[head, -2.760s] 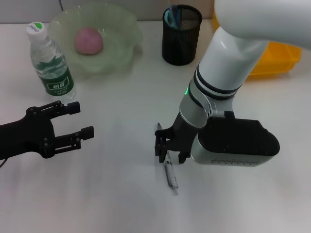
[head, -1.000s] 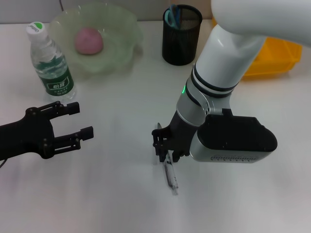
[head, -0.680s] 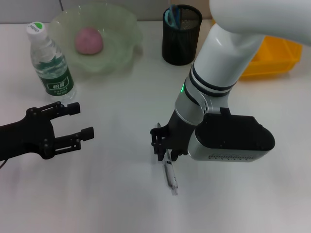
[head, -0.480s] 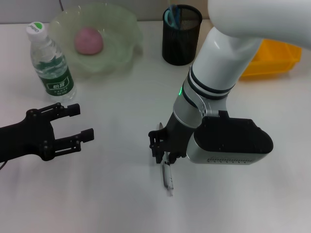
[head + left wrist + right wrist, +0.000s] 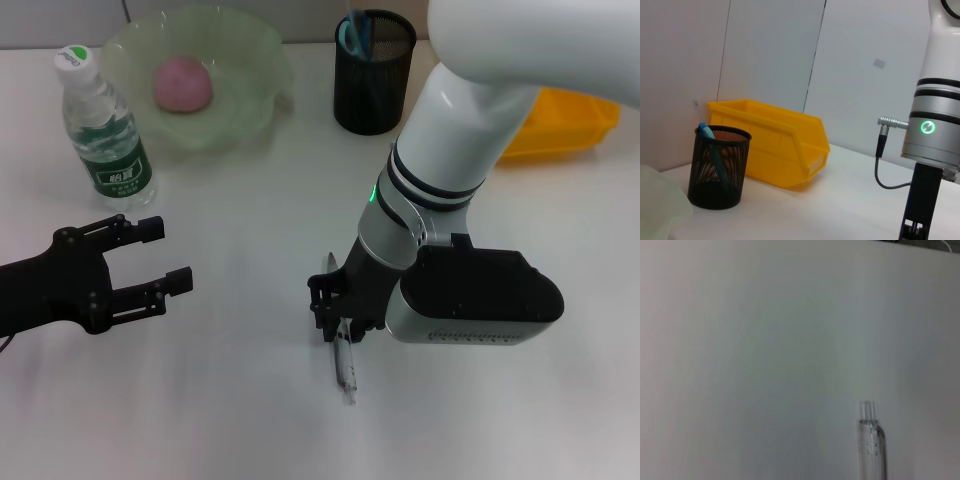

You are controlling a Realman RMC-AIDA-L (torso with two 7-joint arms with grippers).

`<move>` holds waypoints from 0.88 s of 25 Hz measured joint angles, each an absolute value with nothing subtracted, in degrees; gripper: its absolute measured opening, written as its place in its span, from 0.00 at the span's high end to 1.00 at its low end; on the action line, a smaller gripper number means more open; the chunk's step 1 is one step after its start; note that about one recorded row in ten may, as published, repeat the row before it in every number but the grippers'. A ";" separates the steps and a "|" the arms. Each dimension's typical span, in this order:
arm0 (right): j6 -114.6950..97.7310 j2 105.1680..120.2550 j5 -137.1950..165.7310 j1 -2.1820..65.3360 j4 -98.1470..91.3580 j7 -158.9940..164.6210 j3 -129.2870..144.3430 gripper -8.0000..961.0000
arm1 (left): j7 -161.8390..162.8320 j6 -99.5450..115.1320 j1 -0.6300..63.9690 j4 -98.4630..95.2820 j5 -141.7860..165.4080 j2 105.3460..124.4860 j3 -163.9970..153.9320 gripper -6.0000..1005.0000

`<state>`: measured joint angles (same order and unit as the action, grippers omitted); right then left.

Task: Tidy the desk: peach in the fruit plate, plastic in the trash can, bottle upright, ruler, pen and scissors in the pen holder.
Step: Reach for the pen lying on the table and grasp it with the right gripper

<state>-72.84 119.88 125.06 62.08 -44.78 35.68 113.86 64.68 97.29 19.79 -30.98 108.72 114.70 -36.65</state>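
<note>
At the left edge of the head view the left gripper hangs over bare white desk, its 2 black fingers spread with nothing between them and open room below it and to its right. Above it, in the upper left of the frame, a water bottle with a green label stands upright, just beside the pale green fruit plate, which holds 1 pink peach. The wide stretch of desk between the left gripper and the centre is free. Just right of centre, low in the frame, the right gripper stands on the middle of the pen, its black fingers close on either side of the barrel; whether they actually pinch it I cannot tell. The pen is a slim clear barrel lying flat on the desk, slanting down toward the bottom of the frame; the right wrist view shows its transparent body with a dark clip and a stubby clear end, with blank desk ahead of it. At top centre stands the black mesh pen holder, with a blue item inside. The white right arm rises to the right of the pen and the holder. A yellow bin sits at the upper right, just beside the holder.
</note>
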 joint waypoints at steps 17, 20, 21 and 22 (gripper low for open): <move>-72.86 119.88 125.06 62.55 -44.47 36.02 113.90 0.79 | 64.68 97.29 19.77 -31.12 108.72 114.70 -36.65 0.22; -72.86 119.89 125.06 62.56 -44.39 36.03 113.90 0.79 | 64.67 97.29 19.77 -31.12 108.72 114.70 -36.65 0.22; -72.86 119.89 125.06 62.58 -44.32 36.03 113.92 0.79 | 64.62 97.29 19.73 -31.12 108.72 114.70 -36.65 0.22; -72.86 119.89 125.06 62.58 -44.32 36.03 113.92 0.79 | 64.62 97.29 19.73 -31.12 108.72 114.70 -36.65 0.22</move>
